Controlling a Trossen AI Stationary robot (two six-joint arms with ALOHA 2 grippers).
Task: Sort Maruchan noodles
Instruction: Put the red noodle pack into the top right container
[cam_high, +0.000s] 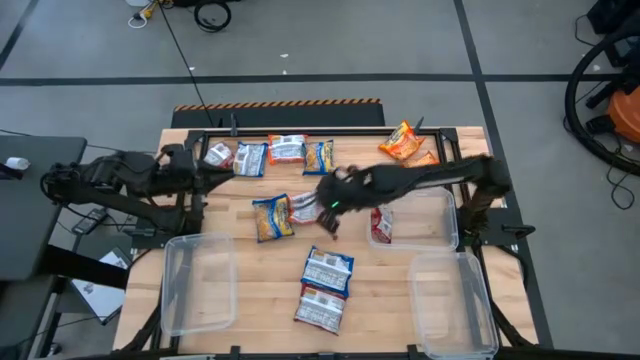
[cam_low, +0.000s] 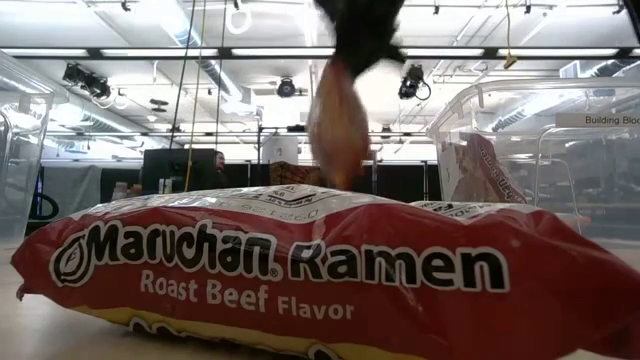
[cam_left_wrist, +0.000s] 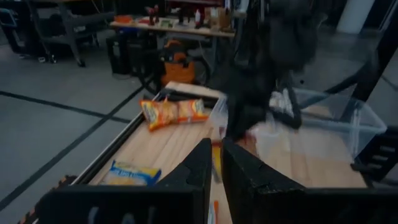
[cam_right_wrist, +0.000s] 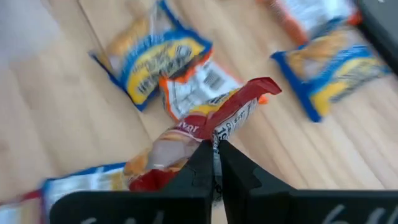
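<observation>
My right gripper (cam_high: 331, 210) reaches over the table's middle and is shut on a red-and-white Maruchan packet (cam_right_wrist: 205, 127). In the low view that packet (cam_low: 338, 120) hangs under it. Below lie a blue-and-yellow packet (cam_high: 272, 217) and a white-and-orange one (cam_high: 303, 208), flat on the wood. Several more packets lie in a row along the far edge (cam_high: 286, 150), two orange ones (cam_high: 402, 142) sit far right, and two lie near the front (cam_high: 326, 288). A red packet (cam_high: 381, 225) lies in a clear bin. My left gripper (cam_left_wrist: 216, 163) waits, shut, at the far left (cam_high: 205, 170). My right gripper pinches the red-and-white packet between its two fingers, by a crinkled stretch of its wrapper (cam_right_wrist: 216, 132) near one edge. The fingers come from above, pointing down. The packet is lifted clear of the table and hangs crumpled below the fingers.
Three clear bins stand on the table: one at the near left (cam_high: 198, 282), one at the near right (cam_high: 452, 300), and one at mid right (cam_high: 432, 222) holding the red packet. A large red Roast Beef packet (cam_low: 300, 270) fills the low view's foreground.
</observation>
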